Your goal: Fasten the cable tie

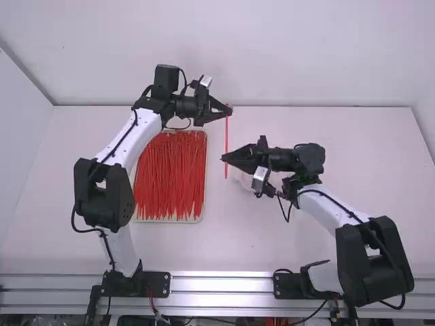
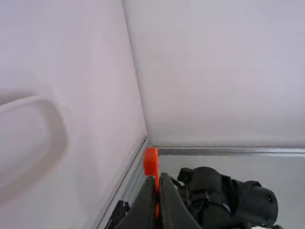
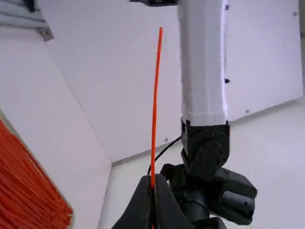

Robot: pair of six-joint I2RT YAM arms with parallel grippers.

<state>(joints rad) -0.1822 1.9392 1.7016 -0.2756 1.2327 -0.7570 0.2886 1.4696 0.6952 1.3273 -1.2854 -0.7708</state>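
Jaws of your left gripper are pressed together on the head end of 1 thin red plastic cable tie. Your right gripper pinches its lower stretch, high above the table.

You have a white table before you, with a plain white wall behind it. On the left part of the table lies a pale flat board. A wide pile of red ties, laid side by side, covers almost all of it. A metal rail runs along the near edge of the table.
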